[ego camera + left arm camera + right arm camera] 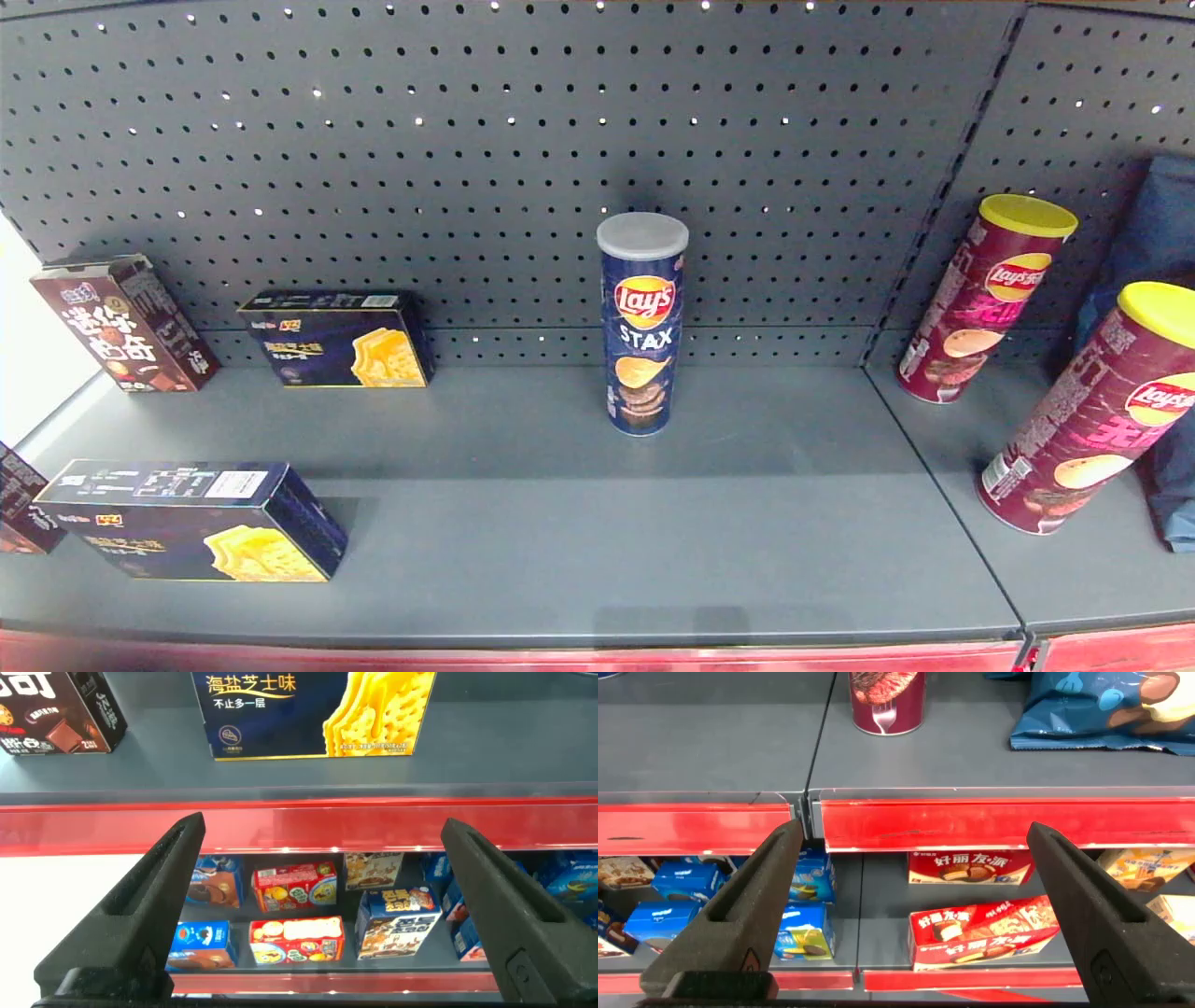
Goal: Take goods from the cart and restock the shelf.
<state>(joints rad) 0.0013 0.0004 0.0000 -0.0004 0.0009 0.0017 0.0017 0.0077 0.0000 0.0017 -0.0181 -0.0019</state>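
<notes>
Left pincer [322, 826] and right pincer [913, 829] gape empty near the shelf [560, 523], whose red lip either might clip when rising carelessly.

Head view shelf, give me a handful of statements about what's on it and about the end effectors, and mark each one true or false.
1. The blue can stands upright near the middle of the shelf. True.
2. The blue can has a yellow lid. False: its lid is grey.
3. Two maroon cans with yellow lids are on the section to the right. True.
4. The left end effector is shut on a box. False: it is open and holds nothing.
5. A cracker box sits at the front left of the shelf. True.
</notes>
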